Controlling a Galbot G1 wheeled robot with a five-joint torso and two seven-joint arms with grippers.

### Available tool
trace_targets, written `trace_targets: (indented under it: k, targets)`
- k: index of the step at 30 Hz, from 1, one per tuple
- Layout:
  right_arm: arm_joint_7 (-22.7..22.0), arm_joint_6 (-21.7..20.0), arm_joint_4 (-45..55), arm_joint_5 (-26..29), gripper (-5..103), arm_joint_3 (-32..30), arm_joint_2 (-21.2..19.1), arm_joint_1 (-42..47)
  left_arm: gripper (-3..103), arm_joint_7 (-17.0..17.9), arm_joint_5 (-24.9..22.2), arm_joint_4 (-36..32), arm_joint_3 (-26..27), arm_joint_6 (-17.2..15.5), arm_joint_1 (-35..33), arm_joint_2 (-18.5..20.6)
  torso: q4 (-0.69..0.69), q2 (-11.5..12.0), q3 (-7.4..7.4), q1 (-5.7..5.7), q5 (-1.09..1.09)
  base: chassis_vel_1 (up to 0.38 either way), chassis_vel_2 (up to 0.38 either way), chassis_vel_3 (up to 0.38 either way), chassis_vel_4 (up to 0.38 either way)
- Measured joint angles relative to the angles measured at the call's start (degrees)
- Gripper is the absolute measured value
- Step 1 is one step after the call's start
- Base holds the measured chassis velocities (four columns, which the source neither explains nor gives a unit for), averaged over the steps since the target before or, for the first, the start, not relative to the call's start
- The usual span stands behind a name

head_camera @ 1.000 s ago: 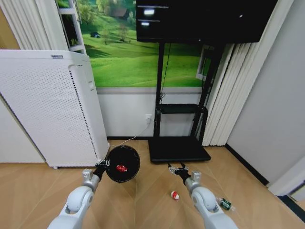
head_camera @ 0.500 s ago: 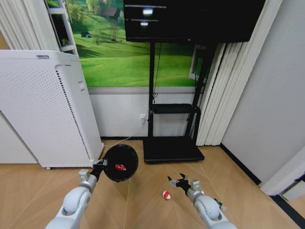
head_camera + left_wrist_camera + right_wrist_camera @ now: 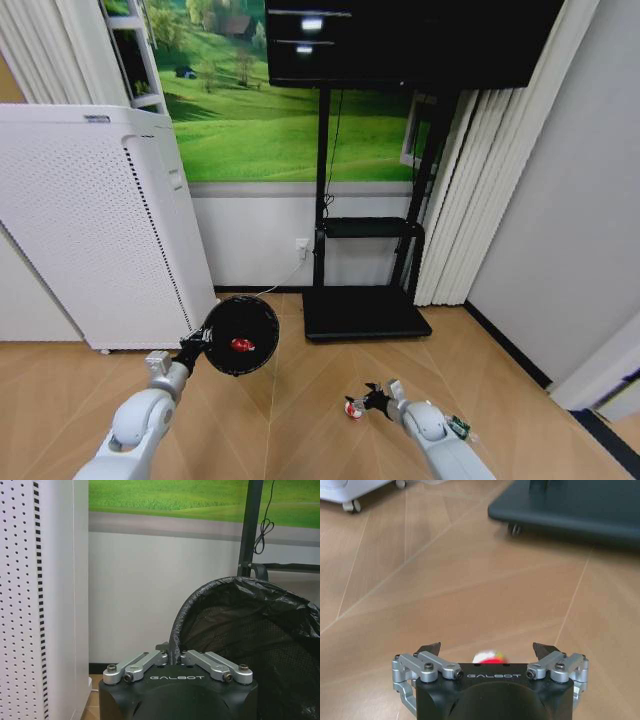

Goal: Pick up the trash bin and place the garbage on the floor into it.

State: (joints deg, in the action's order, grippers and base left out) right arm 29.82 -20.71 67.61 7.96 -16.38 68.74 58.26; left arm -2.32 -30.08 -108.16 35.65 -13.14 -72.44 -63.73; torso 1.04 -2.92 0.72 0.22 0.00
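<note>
Head view: the right gripper hangs low over the floor with its jaws spread wide, right at a red-and-white wrapper that lies in front of the black TV stand base. In the right wrist view the same wrapper peeks up between the open fingertips, so the grasp is lined up but not closed. To do this step well, I judge the gripper should sink until the tips nearly touch the wood, keep the wrapper centred between them, and close slowly; a light crumpled lump can skid away if one tip reaches it first.

The left gripper is clamped on the rim of the trash bin, holding it off the floor to the left of the stand base, its mouth tipped toward the camera, with one red-and-white lump already inside. The left wrist view shows the fingers pinched on the bin's bag-lined rim. A small bottle lies on the floor beside the right arm.

Compared with a second ago, the right gripper has dropped and swung left from beyond the wrapper to directly at it, and the left arm has shifted, so the bin sits further left in the picture.
</note>
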Motion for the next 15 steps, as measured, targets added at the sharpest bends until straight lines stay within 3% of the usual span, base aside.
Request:
trace_targets:
  k: [3, 15]
  targets:
    - [1.3, 0.9, -7.8, -0.6, 100, 0.0, 2.1, -2.4, 4, 0.0, -0.1, -0.3, -0.1, 0.0, -0.1, -0.1, 0.01, 0.0, 0.00, 0.00, 0.01, 0.000, 0.000, 0.000, 0.000]
    - [1.6, 3.7, -14.4, -1.8, 100, -0.4, 3.4, -5.3, 4, 0.2, 0.0, -0.8, 0.2, -0.1, -1.2, -0.1, 0.00, 0.0, 0.00, 0.00, 0.00, 0.000, 0.000, 0.000, 0.000]
